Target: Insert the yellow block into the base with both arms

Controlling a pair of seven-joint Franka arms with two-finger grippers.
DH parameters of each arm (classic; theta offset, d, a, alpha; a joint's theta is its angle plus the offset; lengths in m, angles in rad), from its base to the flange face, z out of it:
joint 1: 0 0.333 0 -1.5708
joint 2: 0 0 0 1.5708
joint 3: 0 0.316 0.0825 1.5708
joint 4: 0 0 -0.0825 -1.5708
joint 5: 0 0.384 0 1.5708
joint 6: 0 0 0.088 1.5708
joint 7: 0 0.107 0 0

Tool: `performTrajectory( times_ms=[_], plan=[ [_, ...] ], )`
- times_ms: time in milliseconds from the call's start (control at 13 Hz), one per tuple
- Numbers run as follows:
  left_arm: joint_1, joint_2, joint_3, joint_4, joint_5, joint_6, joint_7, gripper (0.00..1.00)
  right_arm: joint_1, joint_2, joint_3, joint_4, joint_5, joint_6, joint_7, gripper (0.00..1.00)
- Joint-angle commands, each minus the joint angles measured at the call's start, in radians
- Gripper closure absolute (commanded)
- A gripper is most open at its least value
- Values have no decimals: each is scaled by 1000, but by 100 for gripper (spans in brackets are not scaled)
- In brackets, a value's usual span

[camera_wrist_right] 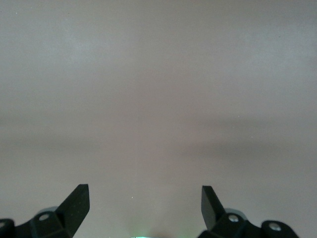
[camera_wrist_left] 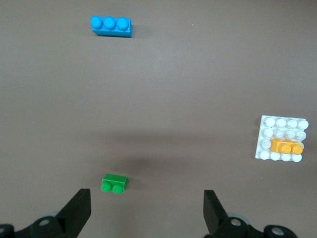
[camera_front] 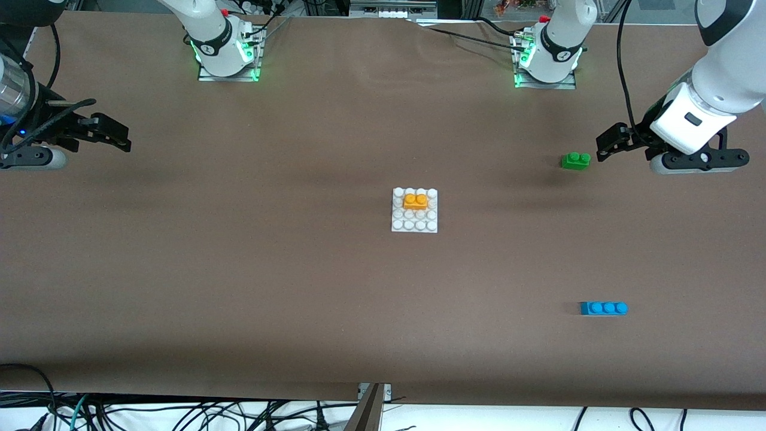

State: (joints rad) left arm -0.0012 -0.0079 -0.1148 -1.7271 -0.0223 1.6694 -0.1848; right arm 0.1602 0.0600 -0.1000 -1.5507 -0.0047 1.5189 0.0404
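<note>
On the desk's (camera_front: 239,269) middle, my yellow block (camera_front: 415,200) sits pressed onto the base (camera_front: 415,226), in its studs' second row from my side. My left claw (camera_front: 607,143) hangs spread and empty beside the green brick (camera_front: 575,160); my right claw (camera_front: 111,133) waits, equally wide and empty, over bare desk at its own end. No writing is readable anywhere.

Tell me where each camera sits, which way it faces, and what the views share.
Front view: high across the table, facing both bases; shows both arms, the yellow block on the base.
Left wrist view: on the left arm, looking down past its open end effector at the green brick.
Right wrist view: on the right arm, open end effector over bare table.
Front and left wrist share all bricks, including the blue brick.
</note>
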Motion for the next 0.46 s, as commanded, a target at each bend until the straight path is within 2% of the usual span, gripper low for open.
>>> performTrajectory(
  times_ms=[0,384],
  plan=[
    [-3,34,3,50,47,-25,31,0,-5,1,6,14,-3,-13,-7,0],
    [-5,34,4,50,38,-23,42,0,-5,3,6,14,-3,-14,-7,0]
  ],
)
